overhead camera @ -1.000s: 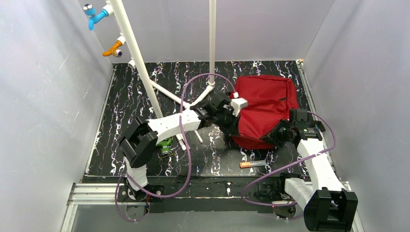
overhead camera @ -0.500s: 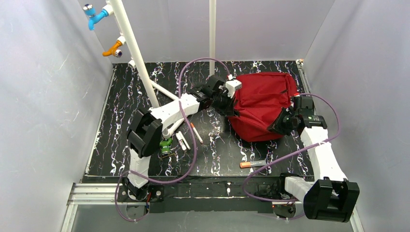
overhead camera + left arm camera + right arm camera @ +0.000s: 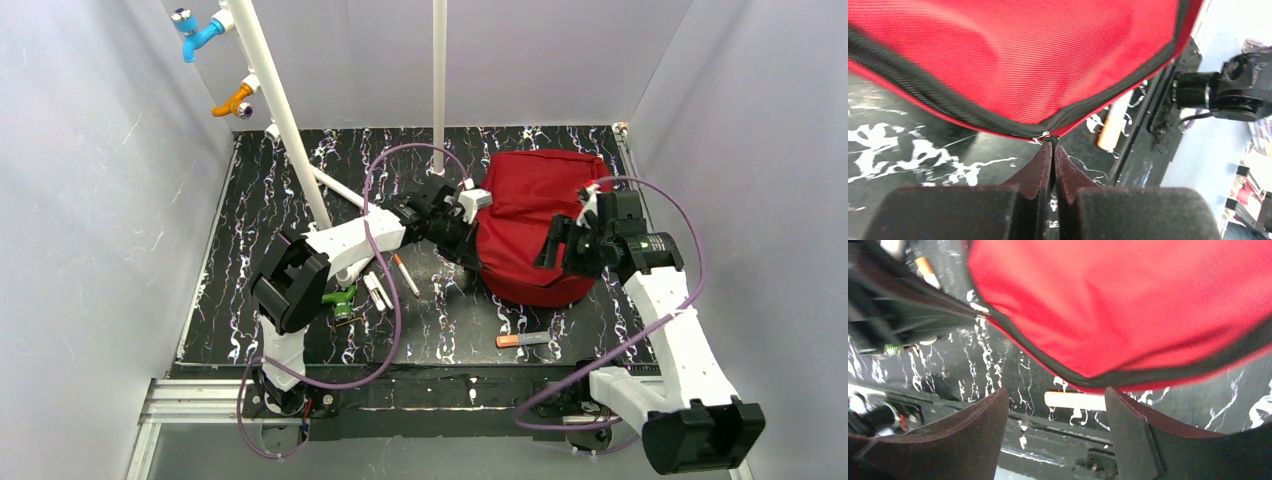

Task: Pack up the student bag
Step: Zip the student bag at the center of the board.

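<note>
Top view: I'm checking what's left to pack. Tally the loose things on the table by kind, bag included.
Bag: 1
Pens: 2
White markers: 2
Green object: 1
Hex key: 1
Total: 7

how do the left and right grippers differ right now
The left gripper is shut, its tips pinched on the zip pull at the edge of the student bag; the right gripper is open and holds nothing. The left gripper is at the bag's left side, the right gripper at its right side. Both are close to the red fabric.
</note>
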`<state>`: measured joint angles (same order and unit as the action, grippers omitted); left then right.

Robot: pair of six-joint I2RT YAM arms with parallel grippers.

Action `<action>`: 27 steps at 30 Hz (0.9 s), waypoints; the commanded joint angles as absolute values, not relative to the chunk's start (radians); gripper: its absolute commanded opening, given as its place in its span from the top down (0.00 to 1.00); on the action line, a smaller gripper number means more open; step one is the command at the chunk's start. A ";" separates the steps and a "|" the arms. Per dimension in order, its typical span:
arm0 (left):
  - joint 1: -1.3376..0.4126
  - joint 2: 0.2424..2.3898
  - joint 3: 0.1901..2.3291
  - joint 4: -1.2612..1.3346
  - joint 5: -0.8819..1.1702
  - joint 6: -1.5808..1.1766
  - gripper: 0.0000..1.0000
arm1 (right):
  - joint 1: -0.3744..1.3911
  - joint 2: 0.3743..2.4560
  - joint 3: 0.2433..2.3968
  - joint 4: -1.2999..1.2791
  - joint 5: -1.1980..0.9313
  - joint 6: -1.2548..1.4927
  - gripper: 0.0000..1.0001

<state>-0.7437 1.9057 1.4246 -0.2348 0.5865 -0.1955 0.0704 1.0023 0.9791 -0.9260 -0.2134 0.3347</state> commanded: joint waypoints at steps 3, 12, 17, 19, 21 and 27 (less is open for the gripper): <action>-0.797 1.826 1.400 -0.211 0.659 -0.237 1.00 | 0.452 1.068 1.147 -0.904 -0.059 0.155 0.19; -0.782 1.801 1.394 -0.239 0.644 -0.209 1.00 | 0.801 1.026 0.930 -0.538 0.251 -0.210 0.14; -0.765 1.810 1.388 -0.233 0.680 -0.228 1.00 | 0.810 0.957 0.770 -0.378 0.191 -0.393 0.11; -0.761 1.802 1.383 -0.221 0.685 -0.239 1.00 | 0.810 0.982 0.757 -0.387 0.182 -0.433 0.14; -0.760 1.796 1.375 -0.204 0.695 -0.249 1.00 | 0.810 1.015 0.756 -0.380 0.181 -0.474 0.19; -0.759 1.796 1.377 -0.197 0.711 -0.259 1.00 | 0.810 1.067 0.680 -0.246 0.192 -0.544 0.42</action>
<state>-0.7647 1.8683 1.3808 -0.2012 0.6632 -0.2478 0.8066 1.0405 0.7170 -0.3790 0.1875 -0.4553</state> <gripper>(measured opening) 0.010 0.661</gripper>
